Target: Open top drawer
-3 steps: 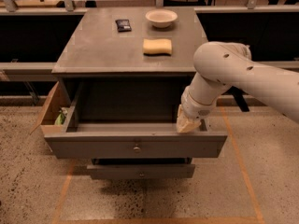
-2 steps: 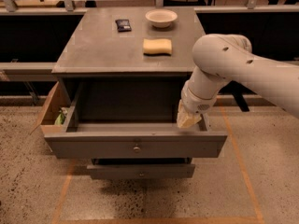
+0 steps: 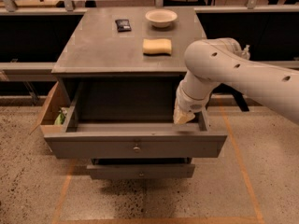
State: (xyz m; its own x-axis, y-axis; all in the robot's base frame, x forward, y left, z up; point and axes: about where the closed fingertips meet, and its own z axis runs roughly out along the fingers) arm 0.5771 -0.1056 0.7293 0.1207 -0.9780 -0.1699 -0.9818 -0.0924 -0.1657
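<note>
The top drawer point(image 3: 135, 145) is a wide dark grey drawer with a small round metal knob point(image 3: 136, 149) in the middle of its flat front. It stands pulled far out from the grey cabinet point(image 3: 126, 55), and its inside looks empty. My white arm comes in from the right and bends down over the drawer's right rear corner. My gripper point(image 3: 182, 117) hangs at the arm's end, just inside the drawer's right wall.
On the cabinet top lie a yellow sponge point(image 3: 157, 46), a white bowl point(image 3: 161, 17) and a small dark packet point(image 3: 123, 24). A narrower grey drawer point(image 3: 140, 171) sticks out slightly below. A cardboard box point(image 3: 52, 110) with green items stands at the cabinet's left.
The arm has moved a little to the left. The drawer stays pulled out.
</note>
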